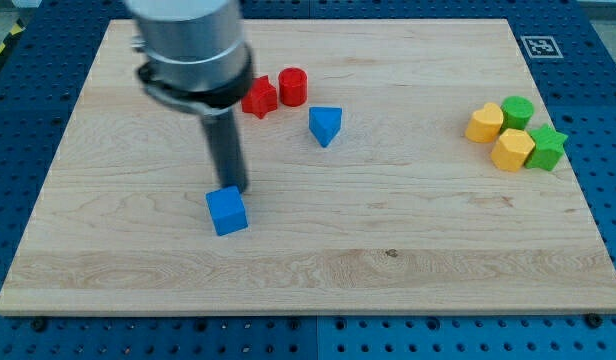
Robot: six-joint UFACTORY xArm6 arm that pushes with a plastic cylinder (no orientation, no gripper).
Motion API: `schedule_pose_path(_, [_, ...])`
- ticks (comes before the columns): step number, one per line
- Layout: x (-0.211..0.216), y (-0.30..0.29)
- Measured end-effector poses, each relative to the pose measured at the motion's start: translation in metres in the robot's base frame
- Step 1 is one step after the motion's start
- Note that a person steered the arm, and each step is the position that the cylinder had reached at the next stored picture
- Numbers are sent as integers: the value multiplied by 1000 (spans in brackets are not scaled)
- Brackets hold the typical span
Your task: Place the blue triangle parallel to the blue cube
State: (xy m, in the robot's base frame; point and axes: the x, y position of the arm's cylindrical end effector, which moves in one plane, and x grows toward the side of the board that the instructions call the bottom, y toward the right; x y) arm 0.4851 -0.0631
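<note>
While my tip (236, 189) seemingly touches blue cube (227, 211), blue triangle (325, 125) apart, upper-right.

From my station the scene is bright and evenly lit, with soft light that seems to come from overhead. The wooden board (388, 200) shows no hard glare, and its grain reads clearly. Shadows are short and faint, hugging the base of each block, such as the blue cube (227, 211). The arm's grey housing (186, 45) is smeared by blur, while the blocks stay sharp.
</note>
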Motion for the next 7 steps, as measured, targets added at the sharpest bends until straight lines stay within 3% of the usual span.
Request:
schedule_pose_path(3, [-8, 188])
schedule_pose_path(7, [-49, 201])
